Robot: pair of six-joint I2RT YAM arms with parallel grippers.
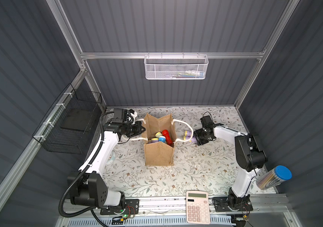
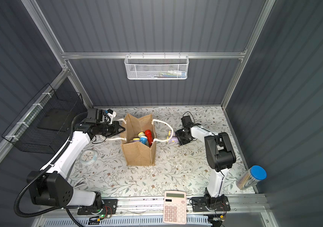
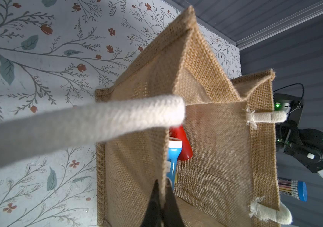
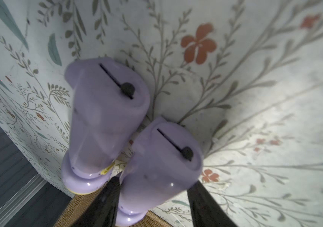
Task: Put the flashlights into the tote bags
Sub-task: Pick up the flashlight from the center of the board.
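Observation:
The tan jute tote bag (image 1: 159, 155) (image 2: 138, 155) stands mid-table with its mouth held wide. Inside lie a red flashlight (image 1: 166, 135) (image 3: 184, 145), a blue one (image 1: 162, 139) (image 3: 173, 157) and yellow-headed lilac ones. My left gripper (image 1: 142, 128) (image 3: 161, 196) is shut on the bag's left rim. Right of the bag, two lilac flashlights (image 1: 188, 133) (image 4: 105, 118) lie side by side on the table. My right gripper (image 1: 194, 138) (image 4: 154, 181) is open and straddles the nearer lilac flashlight (image 4: 162, 163). One finger rests against it and a small gap shows at the other.
A white rope handle (image 3: 97, 121) crosses the left wrist view, and another loops over the table by the lilac flashlights. A pink calculator (image 1: 197, 207) lies at the front edge, a clear tube with a blue cap (image 1: 274, 176) front right, a round clock (image 2: 88, 156) left. A white mesh basket (image 1: 176, 67) and a black wire basket (image 1: 72, 125) hang on the walls.

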